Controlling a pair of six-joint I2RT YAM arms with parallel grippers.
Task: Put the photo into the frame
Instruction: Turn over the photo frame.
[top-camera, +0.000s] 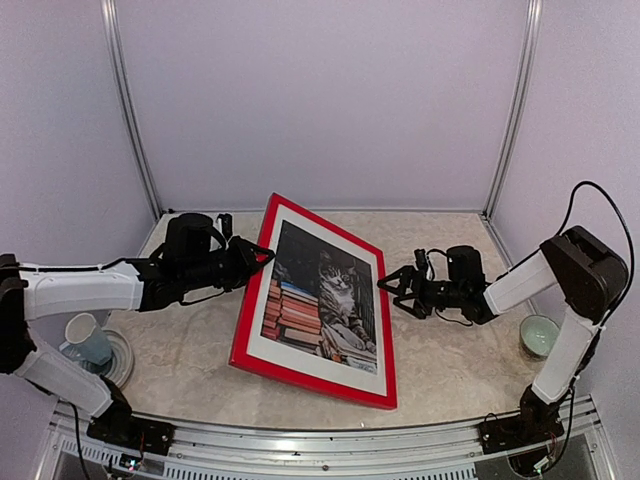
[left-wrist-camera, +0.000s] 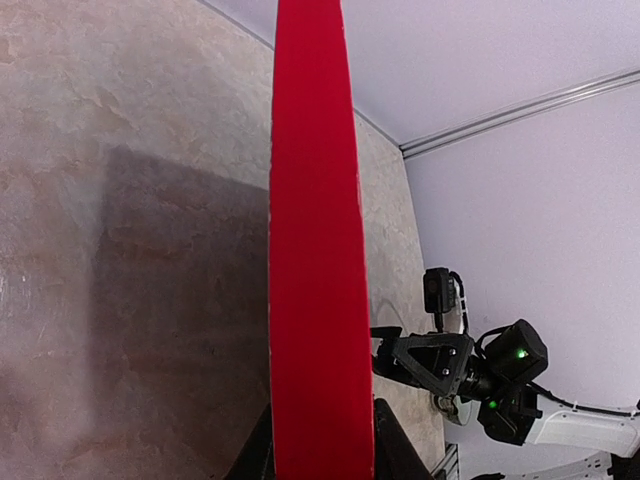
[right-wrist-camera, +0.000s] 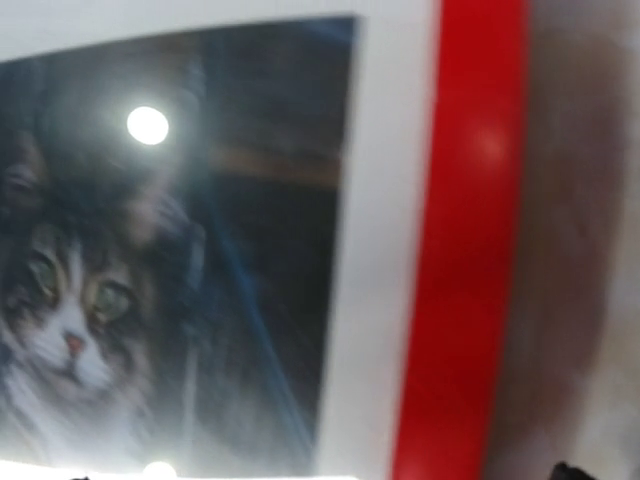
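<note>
**A:** Where's the photo?

**B:** The cat photo (top-camera: 325, 295) sits inside the red frame (top-camera: 312, 382), bordered by a white mat (top-camera: 310, 355).

**A:** And the frame?

**B:** Tilted over the table (top-camera: 450, 360). The side toward the left arm looks raised, though I can't be sure.

**A:** The claws?

**B:** The left gripper (top-camera: 262, 255) is pinched narrow on that side's bar, near the far corner. The right gripper (top-camera: 392, 288) is spread wide and holds nothing, just beside the opposite bar.

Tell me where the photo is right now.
In the top view the photo sits mid-table inside the red frame, between the left hand gripping the frame's left bar and the open right hand.
</note>
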